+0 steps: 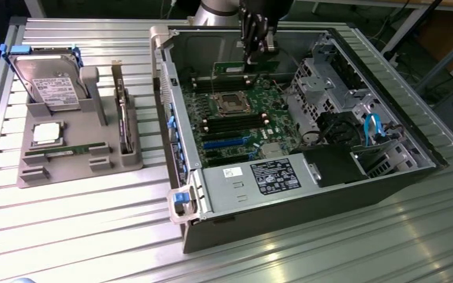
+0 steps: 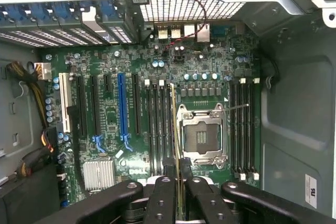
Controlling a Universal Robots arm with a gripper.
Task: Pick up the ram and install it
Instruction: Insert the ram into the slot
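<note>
Wrist view: the gripper (image 2: 181, 190) is clamped on the ram (image 2: 176, 129), held edge-on over the motherboard (image 2: 115, 129) slots just beside the processor socket (image 2: 202, 135).
Seen from the exterior view, the green stick hangs below the jaws inside the open computer case (image 1: 203, 50), above the board. It looks light, thin and stiff, yet fragile. I'd judge the safe hold is on its flat faces near the upper edge, away from the contact edge, much as it is pinched now.
</note>
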